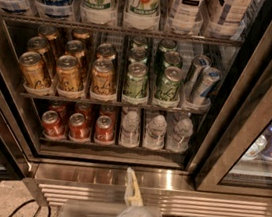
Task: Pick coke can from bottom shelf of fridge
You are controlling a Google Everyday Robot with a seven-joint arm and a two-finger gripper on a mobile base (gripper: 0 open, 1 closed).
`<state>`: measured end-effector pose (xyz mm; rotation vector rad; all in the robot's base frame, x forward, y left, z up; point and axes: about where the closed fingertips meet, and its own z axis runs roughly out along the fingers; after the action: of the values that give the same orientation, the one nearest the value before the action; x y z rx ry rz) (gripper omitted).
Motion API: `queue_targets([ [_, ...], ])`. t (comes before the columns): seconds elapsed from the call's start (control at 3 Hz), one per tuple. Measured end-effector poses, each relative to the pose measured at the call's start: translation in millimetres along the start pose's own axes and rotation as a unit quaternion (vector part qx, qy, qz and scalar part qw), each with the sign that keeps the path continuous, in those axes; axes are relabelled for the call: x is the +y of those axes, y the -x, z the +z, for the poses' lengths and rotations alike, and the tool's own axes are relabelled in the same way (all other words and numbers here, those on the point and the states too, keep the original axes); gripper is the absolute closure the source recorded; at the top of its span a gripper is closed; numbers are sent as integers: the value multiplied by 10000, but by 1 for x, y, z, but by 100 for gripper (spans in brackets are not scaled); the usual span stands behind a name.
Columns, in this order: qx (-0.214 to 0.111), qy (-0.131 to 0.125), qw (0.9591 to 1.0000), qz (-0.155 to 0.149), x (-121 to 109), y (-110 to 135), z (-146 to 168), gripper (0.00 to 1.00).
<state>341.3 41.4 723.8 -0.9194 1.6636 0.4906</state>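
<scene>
Gripper (110,205) low before the fridge (116,176) — jaws apart — coke can (79,127) untouched on the bottom shelf (115,148).

Shop or canteen, commercial drinks fridge (91,173); shelves (42,95) packed w/ cans (104,77), bottles (155,131)

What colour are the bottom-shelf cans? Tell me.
Red coke cans, camera view; claw below the sill.
</scene>
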Motion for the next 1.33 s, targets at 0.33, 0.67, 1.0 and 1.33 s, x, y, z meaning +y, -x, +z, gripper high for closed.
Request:
queue_targets([
  [0.33,-211,135,9992,-305,30,0,22,0],
  [0.67,-424,264,9972,-556,45,-6,53,0],
  [1.0,-329,113,9982,-494,30,-37,110,0],
  [1.33,-4,-314,9989,-349,-2,-65,154,0],
])
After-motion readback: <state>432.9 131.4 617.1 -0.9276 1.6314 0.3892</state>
